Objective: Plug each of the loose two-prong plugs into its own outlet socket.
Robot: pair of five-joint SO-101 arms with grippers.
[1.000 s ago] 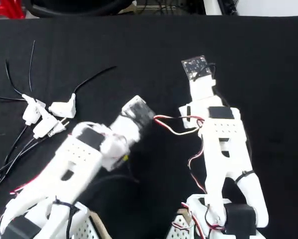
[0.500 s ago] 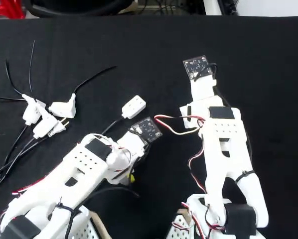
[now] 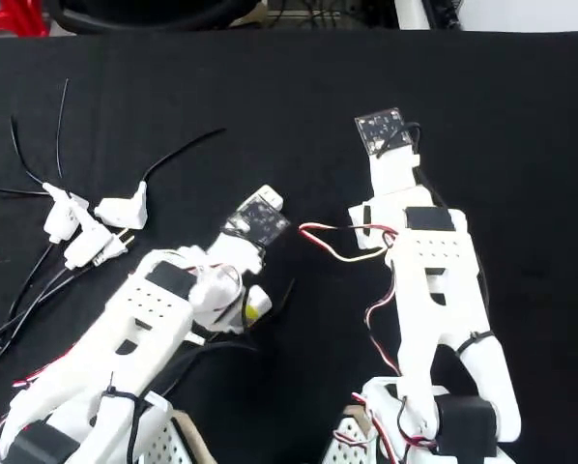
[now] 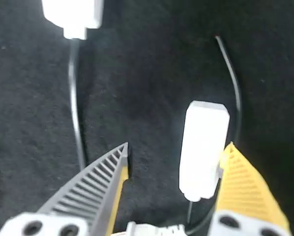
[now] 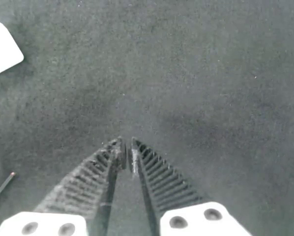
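A white block with a thin black cable lies on the black cloth between the fingers of my open left gripper, close against the yellow finger. A second white piece with its own cable lies farther off. From above, the left arm's wrist covers most of a white outlet socket. Loose white plugs with black cables lie in a cluster at the far left. My right gripper is shut on nothing, just above bare cloth.
The right arm stretches up the table's middle right. A red, white and yellow wire loop hangs between the arms. Black cables trail from the plug cluster toward the front left. A white corner shows beside the right gripper.
The left arm's wrist has moved away from the table's front and to the left, now covering most of the white socket that lay bare half a second ago. The right arm has not moved.
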